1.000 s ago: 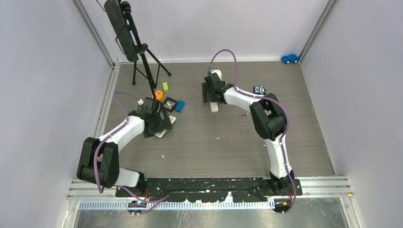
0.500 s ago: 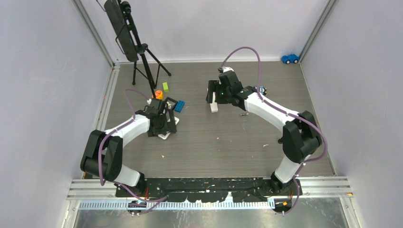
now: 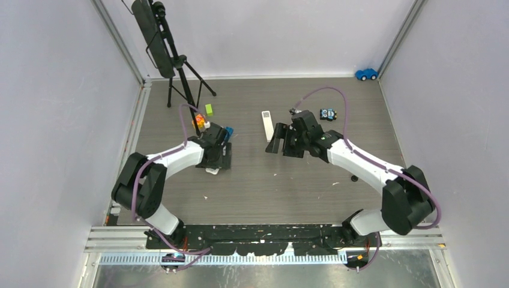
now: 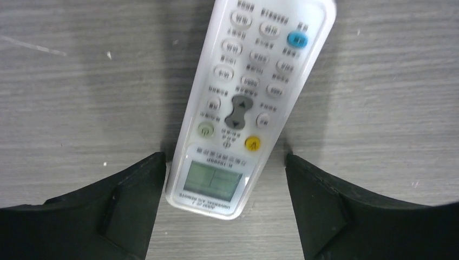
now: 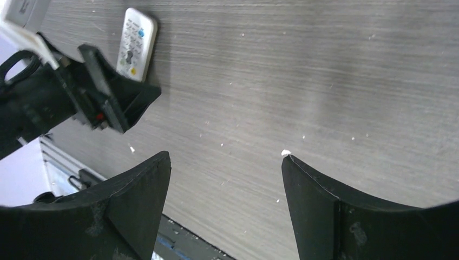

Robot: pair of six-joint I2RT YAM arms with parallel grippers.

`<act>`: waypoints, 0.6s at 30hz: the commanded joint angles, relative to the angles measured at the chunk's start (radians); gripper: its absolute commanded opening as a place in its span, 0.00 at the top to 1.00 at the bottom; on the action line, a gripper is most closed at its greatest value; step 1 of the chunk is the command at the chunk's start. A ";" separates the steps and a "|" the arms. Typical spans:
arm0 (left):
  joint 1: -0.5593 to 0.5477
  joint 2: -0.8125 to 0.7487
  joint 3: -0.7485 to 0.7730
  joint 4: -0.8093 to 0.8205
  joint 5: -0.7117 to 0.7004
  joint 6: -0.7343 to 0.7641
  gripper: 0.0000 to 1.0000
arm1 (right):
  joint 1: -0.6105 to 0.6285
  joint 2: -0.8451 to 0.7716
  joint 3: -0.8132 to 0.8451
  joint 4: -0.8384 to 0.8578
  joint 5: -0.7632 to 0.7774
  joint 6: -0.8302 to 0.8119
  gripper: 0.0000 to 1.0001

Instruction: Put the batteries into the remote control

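- White plastic remote control (image 4: 238,103), a long rounded slab with pale buttons, one blue button, one yellow button and a small greenish display, lies flat and face up on the grey wood-grain table (image 3: 270,192). It sits left of centre, with its display end nearest the left wrist camera.
- The left gripper (image 4: 224,157) stands spread wide astride that display end and has hold of nothing. Of its matte black fingers (image 4: 124,200), the one on the left of the wrist view sits just beside the casing edge, and the other leaves a clear gap.
- The right gripper (image 5: 224,157) hangs spread apart over bare table near the centre, with nothing between its fingers.
- Just beyond it lies a second white slim bar (image 3: 266,125), apart from the fingers.
- Far of the left gripper the ground is crowded: a blue block (image 3: 227,133), an orange piece (image 3: 198,120) and a black tripod (image 3: 180,72) beyond them.
- Broad table surface runs between the arms toward the near metal rail (image 3: 414,234).
- Pale walls (image 3: 60,120) close the left, right and far edges.
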 commanded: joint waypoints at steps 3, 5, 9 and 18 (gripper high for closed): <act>-0.003 0.110 0.098 -0.017 -0.019 0.041 0.28 | -0.001 -0.153 -0.063 0.018 -0.043 0.095 0.20; -0.015 0.122 0.096 -0.016 -0.008 0.033 0.43 | -0.001 -0.186 -0.078 0.016 -0.035 0.110 0.20; -0.064 0.066 0.066 -0.001 0.034 0.027 0.70 | -0.001 -0.237 -0.097 -0.001 -0.019 0.141 0.21; -0.076 -0.247 -0.012 0.171 0.766 -0.170 0.88 | -0.001 -0.367 -0.201 0.154 -0.084 0.249 0.21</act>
